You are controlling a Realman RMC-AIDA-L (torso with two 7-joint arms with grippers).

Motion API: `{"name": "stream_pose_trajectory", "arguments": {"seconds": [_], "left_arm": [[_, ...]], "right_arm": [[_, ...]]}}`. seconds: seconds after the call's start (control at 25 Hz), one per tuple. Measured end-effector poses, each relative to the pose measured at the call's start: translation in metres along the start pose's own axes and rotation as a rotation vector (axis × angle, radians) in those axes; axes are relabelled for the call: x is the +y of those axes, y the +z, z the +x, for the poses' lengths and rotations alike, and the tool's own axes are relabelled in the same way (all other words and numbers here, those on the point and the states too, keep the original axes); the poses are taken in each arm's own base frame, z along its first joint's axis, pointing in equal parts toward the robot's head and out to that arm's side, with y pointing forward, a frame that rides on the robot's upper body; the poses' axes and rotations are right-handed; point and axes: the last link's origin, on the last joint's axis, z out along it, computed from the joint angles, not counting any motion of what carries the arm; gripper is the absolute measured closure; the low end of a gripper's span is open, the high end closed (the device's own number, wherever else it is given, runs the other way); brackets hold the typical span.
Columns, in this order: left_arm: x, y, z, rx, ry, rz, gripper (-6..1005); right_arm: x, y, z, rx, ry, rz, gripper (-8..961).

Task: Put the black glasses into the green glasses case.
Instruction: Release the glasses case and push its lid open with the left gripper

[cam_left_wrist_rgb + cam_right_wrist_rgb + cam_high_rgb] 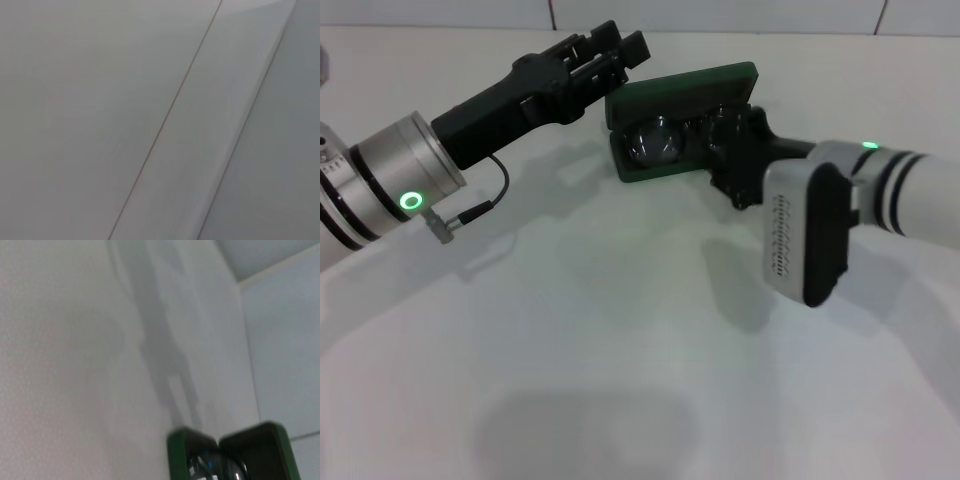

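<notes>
We counted one green glasses case [665,100], lying open on the white table [620,350], and one pair of black glasses [660,140] resting inside its tray. The right gripper [725,135] reached into the case over the glasses; whether it pinched them we could not tell. The left gripper [610,50] hovered beside the lid, fingers slightly spread, holding nothing.

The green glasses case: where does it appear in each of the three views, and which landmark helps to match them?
Head view: the green glasses case stands open at upper centre, between both grippers.
Left wrist view: not in it.
Right wrist view: at the bottom edge, right of centre, partly cut off.
Shared landmark: the black glasses inside the case.
</notes>
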Motion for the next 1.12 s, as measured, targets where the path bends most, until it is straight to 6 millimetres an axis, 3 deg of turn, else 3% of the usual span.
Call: {"name": "stream_pose_trajectory", "arguments": {"seconds": [0.28,0.56,0.8,1.12], "left_arm": [[-0.032,0.01,0.003,-0.088,-0.028,0.177,428],[-0.069,0.056,0.021,-0.307,0.061,0.358,428],[-0.059,0.088,0.032,-0.348,0.155,0.299,429],[-0.057,0.12,0.024,-0.501,0.278,0.335,429]], "right_arm": [[0.012,-0.028,0.007,-0.175,0.376,0.004,725],[0.033,-0.054,0.026,-0.292,0.789,-0.117,724],[0.039,-0.065,0.044,-0.255,0.912,-0.102,722],[0.042,-0.059,0.036,-0.265,0.901,-0.119,720]]}}
